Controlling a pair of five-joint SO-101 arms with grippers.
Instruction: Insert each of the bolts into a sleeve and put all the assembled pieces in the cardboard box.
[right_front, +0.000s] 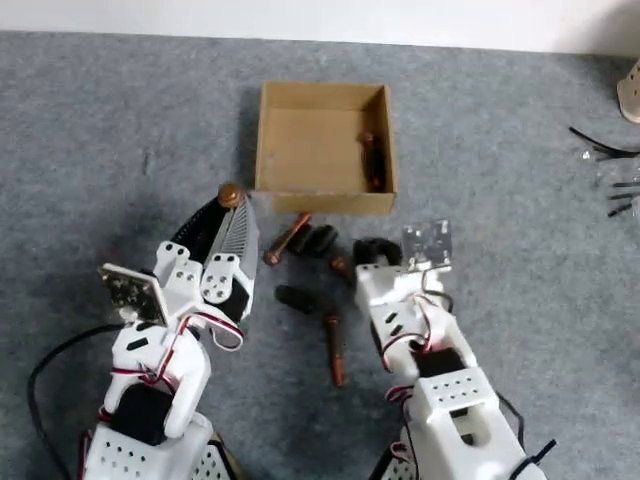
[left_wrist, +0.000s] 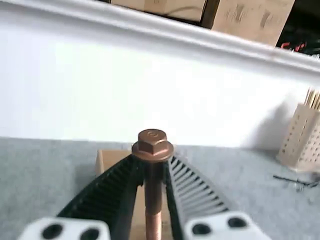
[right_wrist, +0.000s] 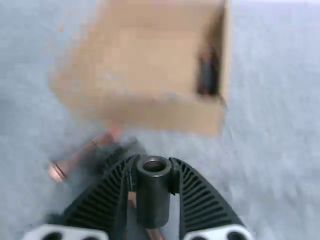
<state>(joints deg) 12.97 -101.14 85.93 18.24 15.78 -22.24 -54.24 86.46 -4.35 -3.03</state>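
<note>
Left arm: near-left side of the table, forearm raised, left gripper (left_wrist: 153, 163) aimed toward the near-left corner of the cardboard box (right_front: 322, 204).
Left jaws: clenched on 1 copper bolt (left_wrist: 152, 146), shank between the fingers, hex head just past the tips.
Right arm: near-right side, stretched low over the grey carpet (right_front: 520, 260), right gripper (right_wrist: 154, 170) just short of the box's front wall.
Right jaws: clamped around 1 black sleeve (right_wrist: 153, 195), open bore turned toward the wrist camera.
Bolts, count: 1 held, 3 loose on the carpet.
Loose bolt 1 (right_front: 287, 239): lying at a slant just in front of the box.
Loose bolt 2 (right_front: 342, 267): beside the right gripper, partly hidden.
Loose bolt 3 (right_front: 335, 352): between the 2 arms, lengthwise toward the box.
Sleeves, count: 1 held, 3 loose.
Loose sleeve 1 (right_front: 320, 239): alongside loose bolt 1, not seated on it, with loose sleeve 3 next to it.
Loose sleeve 2 (right_front: 300, 297): just beside the far end of loose bolt 3.
Box contents: 1 assembled piece (right_front: 373, 160), dark with copper ends, against the right inner wall.
Box position: far centre of the carpet, open top up.
</note>
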